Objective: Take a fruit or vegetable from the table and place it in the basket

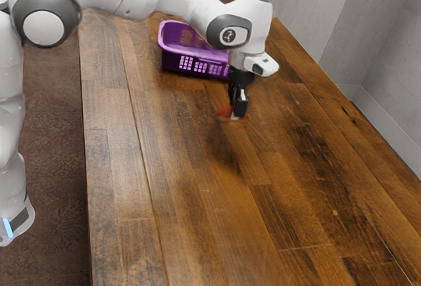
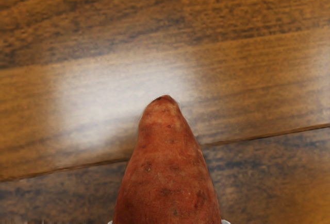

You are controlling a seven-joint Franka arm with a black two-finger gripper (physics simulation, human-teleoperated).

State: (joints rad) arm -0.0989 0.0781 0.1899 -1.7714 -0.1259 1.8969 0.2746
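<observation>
Exterior: evenly lit, medium bright. Pale sheen on the table (image 1: 108, 167) toward the exterior view's left, deeper brown toward its right. Soft dark shadow on the wood below the gripper (image 1: 238, 104), edges diffuse. Walls (image 1: 378, 29) flat grey, no hard shadows. Basket (image 1: 195, 62) holes read bright against purple. Wrist: big white glare patch on the wood, edges fuzzy, beside the potato's (image 2: 166, 167) tip; grain smeary, potato skin crisper. Light source not visible.
</observation>
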